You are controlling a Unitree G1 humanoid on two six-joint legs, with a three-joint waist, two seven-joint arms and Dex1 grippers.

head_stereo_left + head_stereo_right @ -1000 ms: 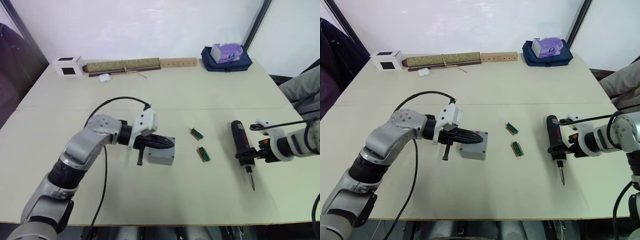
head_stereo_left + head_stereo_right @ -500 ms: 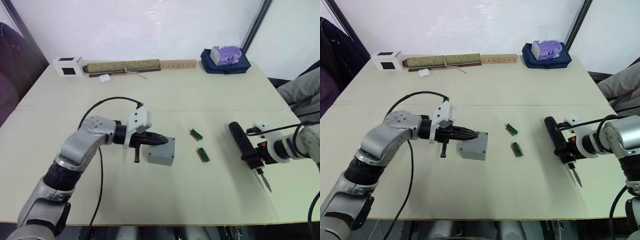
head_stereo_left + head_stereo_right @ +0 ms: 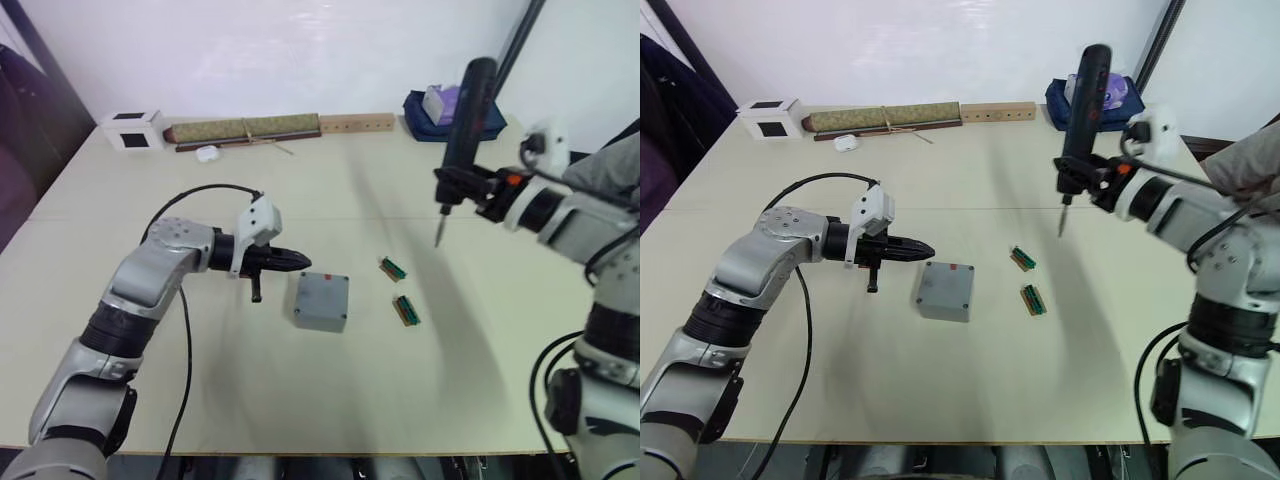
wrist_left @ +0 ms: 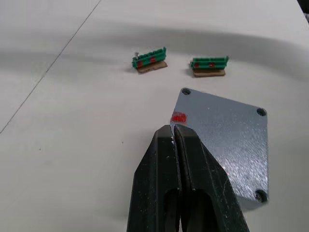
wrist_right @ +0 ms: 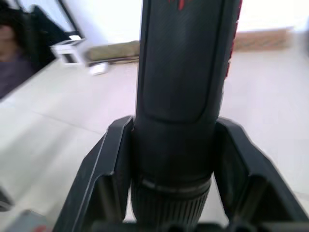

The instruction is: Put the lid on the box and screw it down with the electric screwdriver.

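The grey lid [image 3: 324, 291], with a tiny red mark near the middle of its back edge, sits on top of the box [image 3: 317, 320] in the middle of the table. The lid's screw holes show in the left wrist view [image 4: 227, 140]. My left gripper [image 3: 303, 260] is shut and empty, its tips [image 4: 174, 130] just off the lid's back-left corner and apart from it. My right gripper [image 3: 462, 188] is shut on the black electric screwdriver [image 3: 464, 105]. It holds the tool upright, high over the table's right half, with the bit [image 3: 438, 230] pointing down. The right wrist view has the screwdriver body [image 5: 181, 72] between the fingers [image 5: 108, 164].
Two green circuit-board strips [image 3: 393, 267] [image 3: 406, 309] lie right of the box. Along the far edge are a white cube [image 3: 135, 131], a rolled mat [image 3: 245, 131], a wooden block [image 3: 356, 125] and a blue bag [image 3: 490, 128]. A person's grey sleeve [image 3: 600, 170] is at the right.
My right arm lifted the screwdriver off the table and swung it upright, up and toward the centre. My left gripper drew back to the left, off the box.
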